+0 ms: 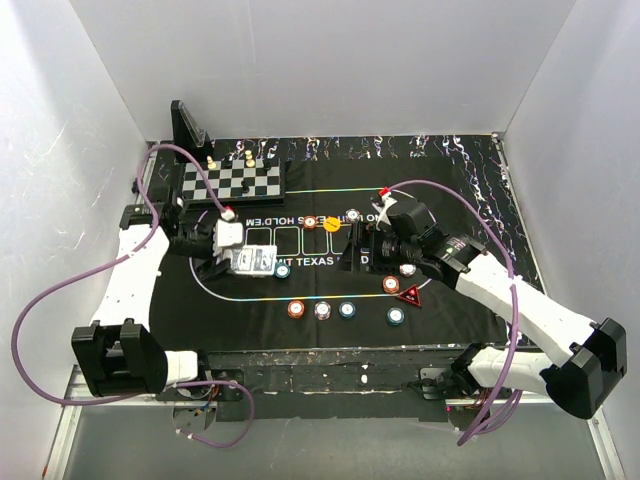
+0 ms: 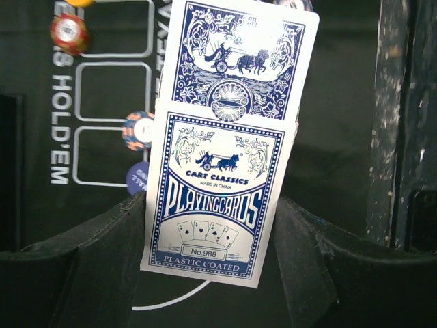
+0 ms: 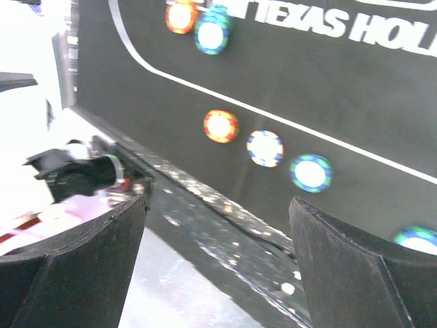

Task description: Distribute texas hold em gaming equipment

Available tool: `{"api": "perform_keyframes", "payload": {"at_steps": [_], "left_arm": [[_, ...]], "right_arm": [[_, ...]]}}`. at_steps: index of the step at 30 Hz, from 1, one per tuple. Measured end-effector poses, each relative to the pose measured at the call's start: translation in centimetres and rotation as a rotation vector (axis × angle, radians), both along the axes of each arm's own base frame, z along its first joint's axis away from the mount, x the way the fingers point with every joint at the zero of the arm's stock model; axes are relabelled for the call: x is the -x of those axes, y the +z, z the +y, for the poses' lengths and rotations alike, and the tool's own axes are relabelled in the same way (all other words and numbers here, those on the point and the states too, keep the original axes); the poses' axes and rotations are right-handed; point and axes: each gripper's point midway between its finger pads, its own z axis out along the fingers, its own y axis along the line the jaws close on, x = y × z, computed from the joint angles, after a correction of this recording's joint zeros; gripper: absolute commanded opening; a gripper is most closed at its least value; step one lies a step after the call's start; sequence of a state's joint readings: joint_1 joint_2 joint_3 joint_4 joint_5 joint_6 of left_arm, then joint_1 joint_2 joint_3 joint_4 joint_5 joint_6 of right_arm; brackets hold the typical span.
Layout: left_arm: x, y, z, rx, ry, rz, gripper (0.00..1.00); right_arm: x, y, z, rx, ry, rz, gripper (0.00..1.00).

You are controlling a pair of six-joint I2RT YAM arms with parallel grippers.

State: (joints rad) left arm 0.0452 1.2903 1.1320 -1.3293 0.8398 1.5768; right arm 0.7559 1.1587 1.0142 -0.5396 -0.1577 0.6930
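2 states: left gripper (image 2: 210, 236) is clamping card box (image 2: 217, 178) by its long edges; right gripper (image 3: 217, 236) is hanging spread, empty, over mat.

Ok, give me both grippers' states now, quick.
Left gripper: shut on the card box.
Right gripper: open, holding nothing.

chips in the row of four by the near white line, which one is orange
The leftmost chip is the orange one. To its right come a white-pink chip, a teal chip and, farther right, a second teal chip.
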Motion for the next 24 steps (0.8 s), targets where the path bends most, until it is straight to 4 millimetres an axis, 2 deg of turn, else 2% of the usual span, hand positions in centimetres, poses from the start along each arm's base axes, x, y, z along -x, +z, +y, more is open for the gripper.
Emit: {"api": "perform_keyframes", "payload": {"at_steps": [4,8,15,19,24], "left_arm": [[-1.5,4.1,-1.1,0.072,0.082,0.008,0.0],[-1.2,6.5,-3.0,0.118,0.142,0.085,0.0],[-0.1,7.3,-5.5,0.108,0.195,0.201,0.0],[-0.4,7.4,-5.8,0.102,0.226,0.212,0.0],[-0.9,7.5,-6.0,0.097,0.257,0.205,0.0]], "right_arm": [[-0.3,3.5,3.1,-0.198,0.021,0.003,0.93],[-0.7,6.3,6.1,-0.356,0.062,0.008,0.93],[-1.7,8.4,10.5,-0.471,0.123,0.038,0.93],[-2.3,9.6,11.8,-0.518,0.135,0.045,0.94],[-2.6,9.5,13.1,-0.542,0.144,0.082,0.91]]}}
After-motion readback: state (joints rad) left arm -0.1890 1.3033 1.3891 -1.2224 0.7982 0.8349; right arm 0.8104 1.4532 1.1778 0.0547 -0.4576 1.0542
